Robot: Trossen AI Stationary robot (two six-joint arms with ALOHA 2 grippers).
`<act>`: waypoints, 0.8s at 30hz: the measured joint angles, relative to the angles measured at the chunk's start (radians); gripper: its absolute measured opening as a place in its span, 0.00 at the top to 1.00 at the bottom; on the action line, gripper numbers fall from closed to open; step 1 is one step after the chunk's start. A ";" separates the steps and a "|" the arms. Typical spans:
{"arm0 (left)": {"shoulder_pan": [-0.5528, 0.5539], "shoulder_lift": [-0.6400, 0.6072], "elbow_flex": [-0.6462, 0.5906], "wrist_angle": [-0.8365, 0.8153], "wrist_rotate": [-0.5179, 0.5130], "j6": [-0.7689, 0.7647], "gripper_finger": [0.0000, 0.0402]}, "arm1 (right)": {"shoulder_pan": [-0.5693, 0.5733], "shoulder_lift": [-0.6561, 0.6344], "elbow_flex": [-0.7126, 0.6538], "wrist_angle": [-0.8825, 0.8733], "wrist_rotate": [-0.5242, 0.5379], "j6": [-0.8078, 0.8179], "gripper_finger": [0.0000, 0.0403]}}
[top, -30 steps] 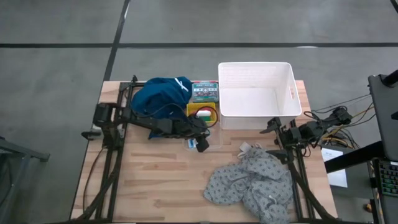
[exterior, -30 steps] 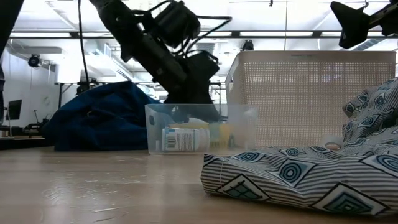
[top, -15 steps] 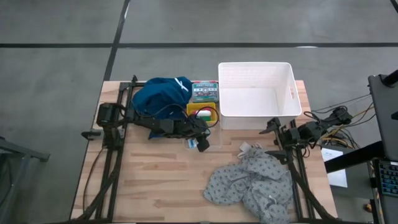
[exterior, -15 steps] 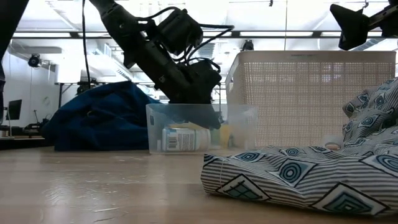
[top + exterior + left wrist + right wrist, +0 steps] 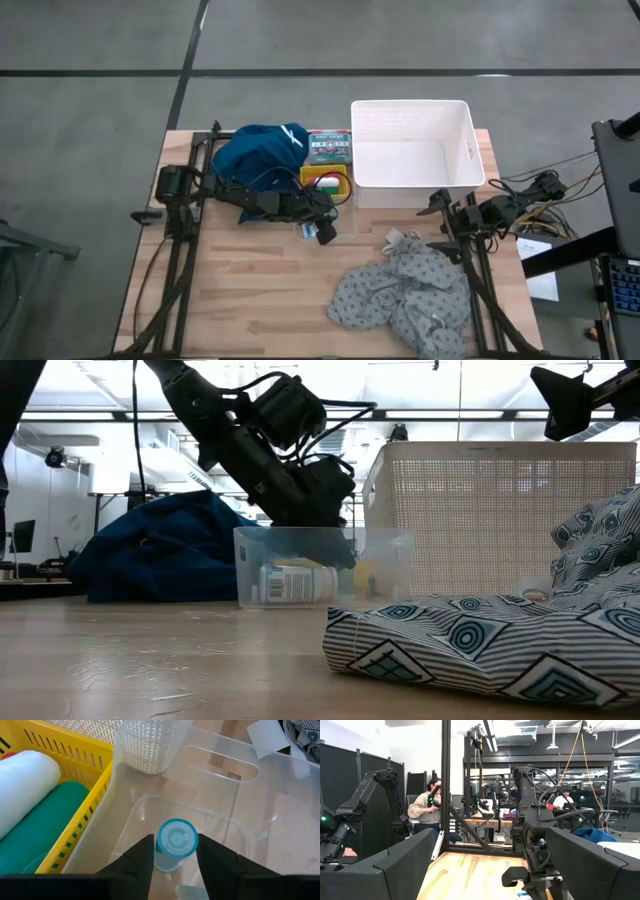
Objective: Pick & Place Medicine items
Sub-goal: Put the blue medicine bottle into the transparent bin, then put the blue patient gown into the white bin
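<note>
A white-and-blue bottle (image 5: 295,582) lies on its side on the floor of a clear plastic box (image 5: 250,560). My left gripper (image 5: 175,857) reaches down into that box (image 5: 220,765) from the table's left, and in its wrist view the blue cap (image 5: 176,837) of a small upright clear container fills the gap between the two fingers. Beside the box, a yellow basket (image 5: 75,765) holds a white tube (image 5: 25,780) and a green tube (image 5: 50,815). My right gripper (image 5: 438,205) waits open and raised at the table's right, touching nothing. My left gripper has the upright container's blue cap (image 5: 176,837) between its two fingers (image 5: 142,862), which slant down from the table's left. I cannot tell whether the fingers touch the cap. In the low view the bottle rests on the box's floor.
A white mesh basket (image 5: 410,145) stands at the far right. A dark blue cloth (image 5: 255,150) lies far left, with a green box (image 5: 328,147) beside it. A grey dotted cloth (image 5: 400,295) is heaped near right. Bare wood is near left. A person (image 5: 427,802) sits beyond the table.
</note>
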 joint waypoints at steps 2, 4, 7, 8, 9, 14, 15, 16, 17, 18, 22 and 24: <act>0.000 0.000 0.000 0.000 0.001 0.000 0.58 | 0.000 0.000 0.000 0.000 0.000 0.000 0.06; 0.000 0.000 0.000 0.000 0.001 0.000 0.55 | 0.000 0.000 0.000 0.000 0.000 0.000 0.06; 0.000 0.000 0.000 0.000 0.001 0.000 0.50 | 0.000 0.000 0.000 0.000 0.000 0.000 0.06; 0.000 0.000 0.000 0.000 0.001 0.000 0.49 | 0.000 0.000 0.000 0.000 0.000 0.000 0.06; 0.000 0.000 0.000 0.000 0.001 0.000 0.48 | 0.000 0.000 0.000 0.000 0.000 0.000 0.06; 0.000 0.000 0.000 0.000 0.001 0.000 0.45 | 0.000 0.000 0.000 0.000 0.000 0.000 0.06; 0.000 0.000 0.000 0.000 0.001 0.000 0.44 | 0.000 0.000 0.000 0.000 0.000 0.000 0.06; 0.000 0.000 0.000 0.001 0.001 0.000 0.44 | 0.000 0.000 0.000 0.000 0.000 0.000 0.06; 0.000 0.000 0.000 0.001 0.000 0.000 0.44 | 0.000 0.000 0.000 0.000 0.000 0.000 0.06; 0.000 0.000 0.000 0.001 0.000 0.000 0.44 | 0.000 0.000 0.000 0.000 0.000 0.000 0.06; 0.000 0.000 0.000 0.001 -0.002 0.001 0.44 | 0.000 0.000 0.000 0.000 0.000 0.000 0.06; 0.000 -0.003 0.000 0.001 -0.002 0.001 0.44 | 0.000 0.000 0.000 0.000 0.000 0.000 0.06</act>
